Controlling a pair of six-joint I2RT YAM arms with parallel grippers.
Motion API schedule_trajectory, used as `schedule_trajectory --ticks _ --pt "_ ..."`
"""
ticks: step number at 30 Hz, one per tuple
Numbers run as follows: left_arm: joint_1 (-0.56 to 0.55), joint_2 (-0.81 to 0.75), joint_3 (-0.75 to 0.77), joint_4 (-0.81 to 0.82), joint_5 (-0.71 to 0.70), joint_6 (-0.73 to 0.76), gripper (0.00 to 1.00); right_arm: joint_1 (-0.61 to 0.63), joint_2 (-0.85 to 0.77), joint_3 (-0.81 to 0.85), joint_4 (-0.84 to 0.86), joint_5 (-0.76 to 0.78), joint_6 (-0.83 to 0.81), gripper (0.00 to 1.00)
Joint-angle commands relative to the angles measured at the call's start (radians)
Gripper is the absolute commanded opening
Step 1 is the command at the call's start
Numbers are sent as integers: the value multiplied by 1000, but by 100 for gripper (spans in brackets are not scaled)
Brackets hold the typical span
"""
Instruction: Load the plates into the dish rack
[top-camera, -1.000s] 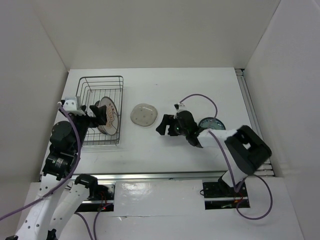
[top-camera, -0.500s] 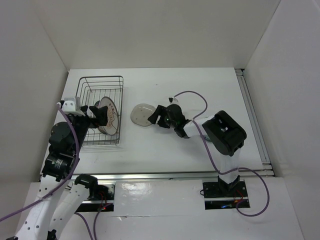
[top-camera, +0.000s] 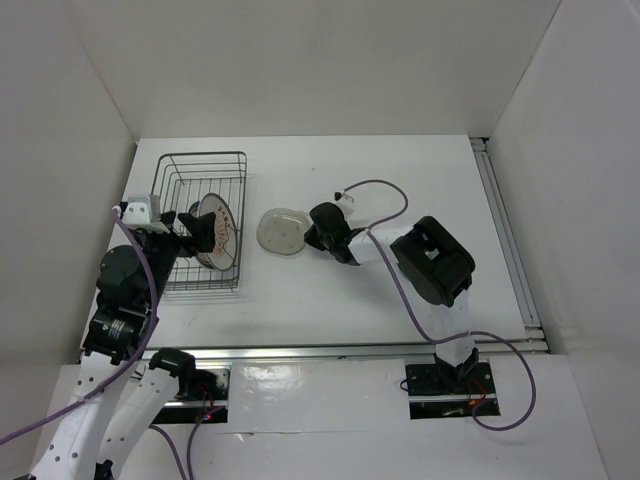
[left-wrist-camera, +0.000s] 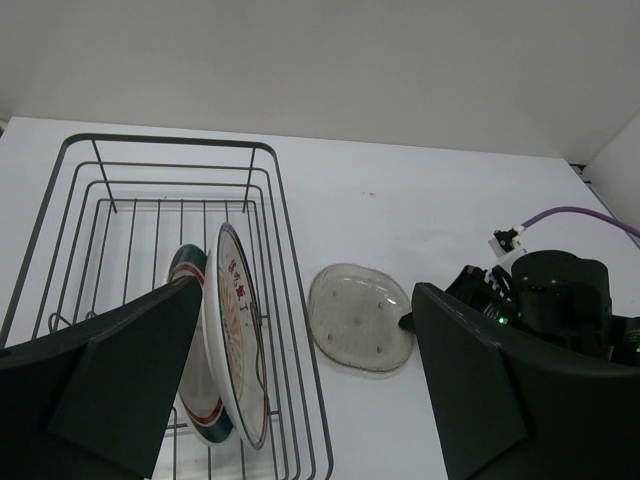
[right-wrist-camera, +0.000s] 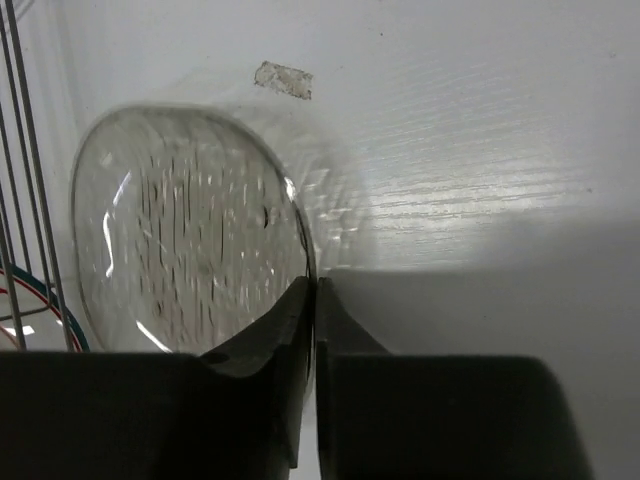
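Two plates (left-wrist-camera: 236, 345) upright in dish rack (top-camera: 200, 186); grey plate (top-camera: 281, 232) beside.

One camera looks down over my bases at the whole table (top-camera: 400, 170). My left wrist faces across the dish rack (left-wrist-camera: 170, 141); my right sits close on the grey plate (right-wrist-camera: 190, 230) all three share.

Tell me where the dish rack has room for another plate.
In the dish rack, the left half, between the left rim and the two standing plates, is free. The right half is crowded by those plates.
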Motion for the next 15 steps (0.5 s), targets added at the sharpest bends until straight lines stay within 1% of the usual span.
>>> schedule_trajectory --ticks 1,3,6,7,9,10,11,12,13,14,15 --pt "-1 -11 16 37 17 -16 100 8 27 34 -161 86 36 6" --pt "-1 -11 7 37 17 -16 100 -1 27 43 -184 86 45 0" --pt "-1 14 7 28 -12 -16 100 -12 -4 30 -198 98 63 0" --pt "-1 36 16 28 -12 -16 100 -12 -54 13 -180 98 63 0" --pt "-1 63 16 19 39 -3 100 -21 -125 -53 -154 133 63 0" --pt "-1 76 25 19 75 -3 100 -21 -212 -85 -82 143 48 0" --pt "-1 110 36 19 110 19 100 -8 -258 -117 -47 156 22 0" --pt "-1 132 36 19 179 19 100 5 -306 -186 -11 173 5 0" --pt "-1 156 51 19 202 28 100 41 -352 -220 79 211 -24 0" --pt "-1 181 80 -1 217 28 100 60 -433 -248 107 230 -58 0" --pt "-1 220 89 -1 256 28 100 77 -468 -274 107 254 -93 0"
